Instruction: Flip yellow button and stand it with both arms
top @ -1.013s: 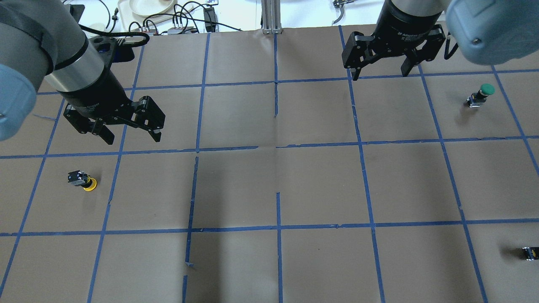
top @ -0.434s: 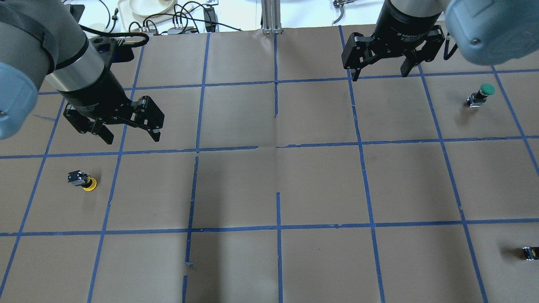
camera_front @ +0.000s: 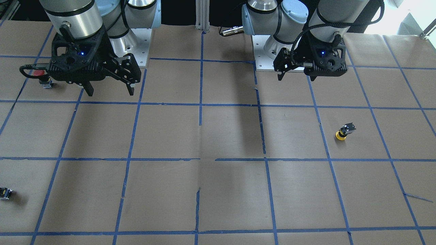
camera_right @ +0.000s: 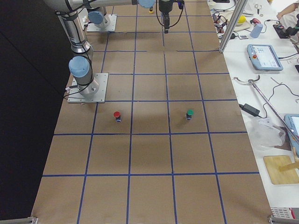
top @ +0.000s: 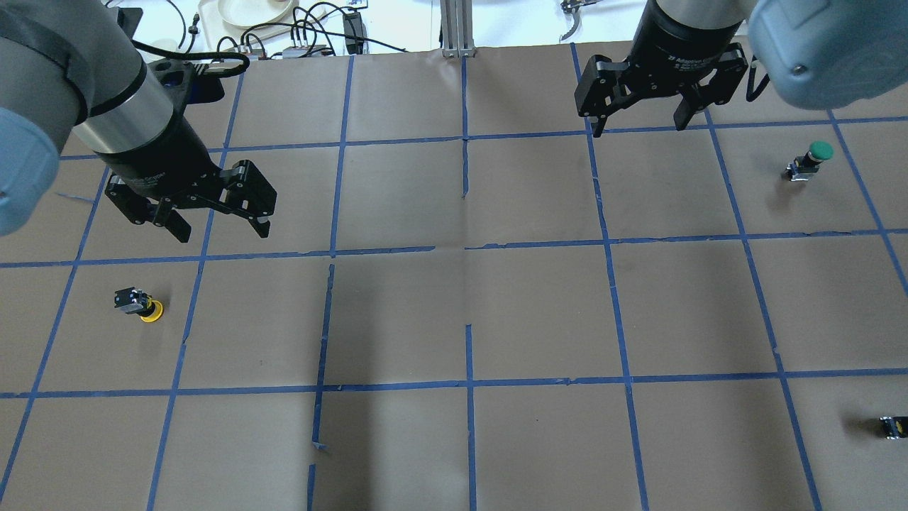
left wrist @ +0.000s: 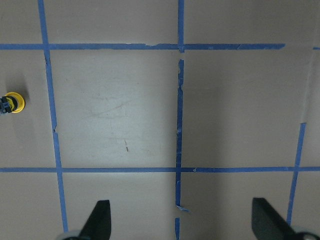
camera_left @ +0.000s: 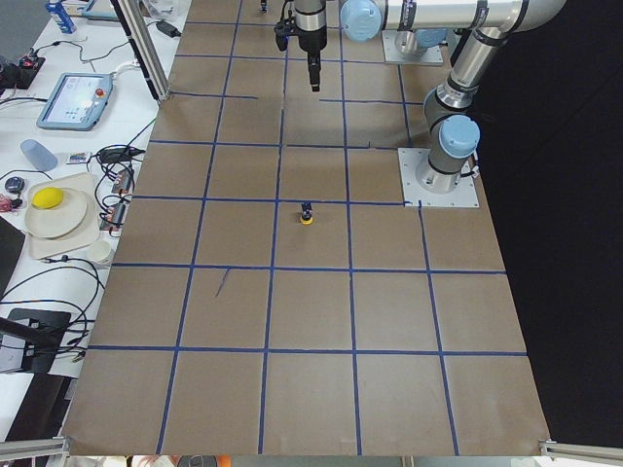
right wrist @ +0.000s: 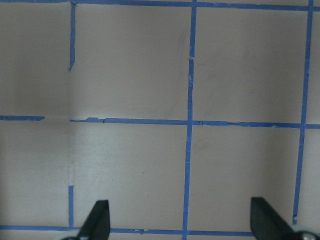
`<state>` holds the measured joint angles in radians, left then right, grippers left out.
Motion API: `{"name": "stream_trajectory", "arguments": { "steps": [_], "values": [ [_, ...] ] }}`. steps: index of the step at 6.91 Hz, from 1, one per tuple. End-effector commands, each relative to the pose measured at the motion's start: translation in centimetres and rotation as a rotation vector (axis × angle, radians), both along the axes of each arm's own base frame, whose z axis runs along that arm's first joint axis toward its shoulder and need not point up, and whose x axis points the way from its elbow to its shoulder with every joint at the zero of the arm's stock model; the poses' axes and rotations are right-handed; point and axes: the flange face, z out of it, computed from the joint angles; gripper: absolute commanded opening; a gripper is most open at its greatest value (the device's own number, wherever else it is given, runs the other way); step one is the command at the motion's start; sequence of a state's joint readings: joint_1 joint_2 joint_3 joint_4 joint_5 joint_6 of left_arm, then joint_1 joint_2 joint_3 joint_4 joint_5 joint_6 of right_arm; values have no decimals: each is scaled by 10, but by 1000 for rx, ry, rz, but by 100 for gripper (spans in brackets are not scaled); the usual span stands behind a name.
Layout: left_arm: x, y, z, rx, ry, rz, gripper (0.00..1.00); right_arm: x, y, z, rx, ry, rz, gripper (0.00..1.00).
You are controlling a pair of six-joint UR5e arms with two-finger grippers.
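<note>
The yellow button (top: pixel 140 306) sits on the table (top: pixel 539 312), alone in a taped square on the robot's left. In the overhead view it is at about 7 o'clock from the left gripper (top: pixel 222 233) and well apart from it. It is far smaller than a gripper. It has a round yellow cap, a black collar and a blocky black-and-grey base with a pale face. The cap is low against the paper, with the base rising away from it towards 10 o'clock in that view. It seems to rest cap-down and leaning, though it is too small to be sure of the tilt. In the left wrist view it shows at the 9 o'clock edge, cap towards the centre, partly cut off.

The left gripper hangs above the paper with its jaws spread wide and nothing between them. The right gripper (top: pixel 640 128) is likewise spread wide and empty, high over the far right of the table. A green button (top: pixel 812 160) stands at about 4 o'clock from it. A red button (camera_right: pixel 117 115) stands nearer the robot's base. The red button's base shows at the overhead view's 4 o'clock edge.
</note>
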<state>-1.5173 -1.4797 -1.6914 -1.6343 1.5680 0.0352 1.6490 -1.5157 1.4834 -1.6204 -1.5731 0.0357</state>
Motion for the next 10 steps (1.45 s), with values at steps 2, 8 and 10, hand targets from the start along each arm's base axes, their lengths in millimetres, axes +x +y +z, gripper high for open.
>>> {"name": "stream_trajectory", "arguments": {
  "steps": [2,8,10],
  "values": [
    [18,-4,-1,3,-15,26,100,1,-2,-3,7,-6,1,100],
    [168,-30,-39,84,35,-393,99,1,-1,-2,4,-9,3,100],
    [241,-27,-60,107,30,-587,99,1,-1,-2,4,-9,4,100]
  ]
}}
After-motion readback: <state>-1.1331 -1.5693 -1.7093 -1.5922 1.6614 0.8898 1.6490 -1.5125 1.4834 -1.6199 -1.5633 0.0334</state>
